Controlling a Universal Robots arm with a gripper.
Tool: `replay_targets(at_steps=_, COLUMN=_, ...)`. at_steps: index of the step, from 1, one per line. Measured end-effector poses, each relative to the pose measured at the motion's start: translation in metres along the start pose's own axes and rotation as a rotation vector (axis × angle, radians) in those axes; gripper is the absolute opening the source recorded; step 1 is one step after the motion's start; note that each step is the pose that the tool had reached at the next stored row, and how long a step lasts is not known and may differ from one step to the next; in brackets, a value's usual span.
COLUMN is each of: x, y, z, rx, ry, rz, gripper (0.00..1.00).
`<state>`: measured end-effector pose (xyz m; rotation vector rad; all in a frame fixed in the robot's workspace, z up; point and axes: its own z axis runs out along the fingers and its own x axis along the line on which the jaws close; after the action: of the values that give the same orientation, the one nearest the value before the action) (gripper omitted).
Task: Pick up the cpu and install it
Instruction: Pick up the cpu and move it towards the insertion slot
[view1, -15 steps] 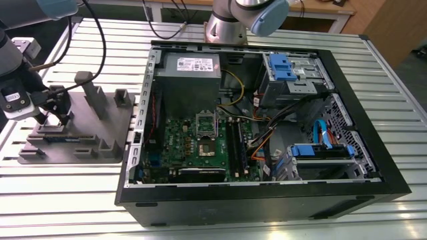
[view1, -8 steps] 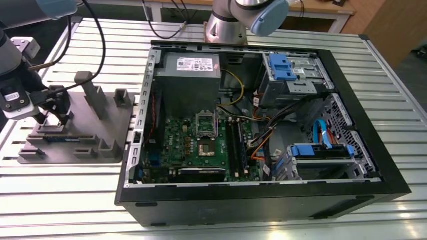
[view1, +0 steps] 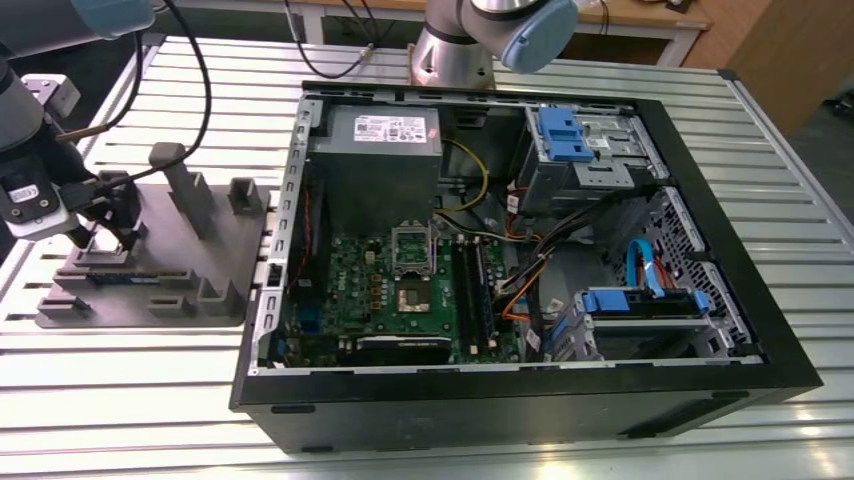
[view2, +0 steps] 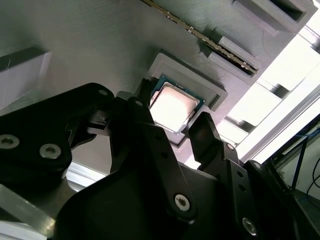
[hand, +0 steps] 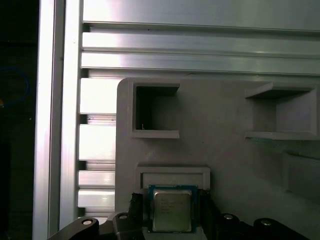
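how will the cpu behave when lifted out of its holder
The cpu looks like a thin flat plate with a metal top, so probably stiff and light. That shiny top may be slippery, so gripping the edges seems safer. Lying flat in a recess of the gray holder, it shouldn't roll or tip.

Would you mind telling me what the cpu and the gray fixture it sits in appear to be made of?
The cpu: likely a metal top, smooth silver, catching light, over a dark green rim, probably circuit board. The gray fixture: probably plastic, perhaps printed; matte, with fine parallel lines across its surface.
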<state>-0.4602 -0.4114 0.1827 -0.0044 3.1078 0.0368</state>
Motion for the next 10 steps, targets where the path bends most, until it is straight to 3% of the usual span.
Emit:
replay_targets(at_steps=4, x=0.0, y=0.0, z=-0.0005, rx=0.0, ry=0.0, rz=0.0, gripper=0.56)
replay_targets(at_steps=5, x=0.0, y=0.0, z=-0.0006, rx=0.0, ry=0.0, rz=0.0, gripper=0.49)
replay_targets(at_steps=10, x=0.0, y=0.0, z=-0.0007, rx=0.0, ry=0.0001, rz=-0.001, gripper=0.49)
